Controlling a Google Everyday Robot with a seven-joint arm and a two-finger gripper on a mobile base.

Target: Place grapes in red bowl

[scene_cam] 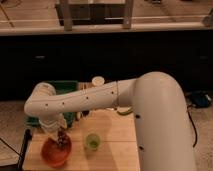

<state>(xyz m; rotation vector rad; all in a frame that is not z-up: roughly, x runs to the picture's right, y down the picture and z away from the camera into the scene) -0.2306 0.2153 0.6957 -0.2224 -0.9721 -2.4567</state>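
One gripper [60, 134] low over round glossy orange-red bowl [48, 156]; grip state cannot tell. Dark bumpy grape cluster [62, 145] seemingly just beneath. Retreat straight up, slowly.

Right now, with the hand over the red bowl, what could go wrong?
The grapes show just under the hand, near the right rim of the red bowl; they could roll out onto the table. The bowl sits near the table's front-left corner, so a bump on retracting might shift it. The green cup stands close beside it, and a sideways swing could topple it.
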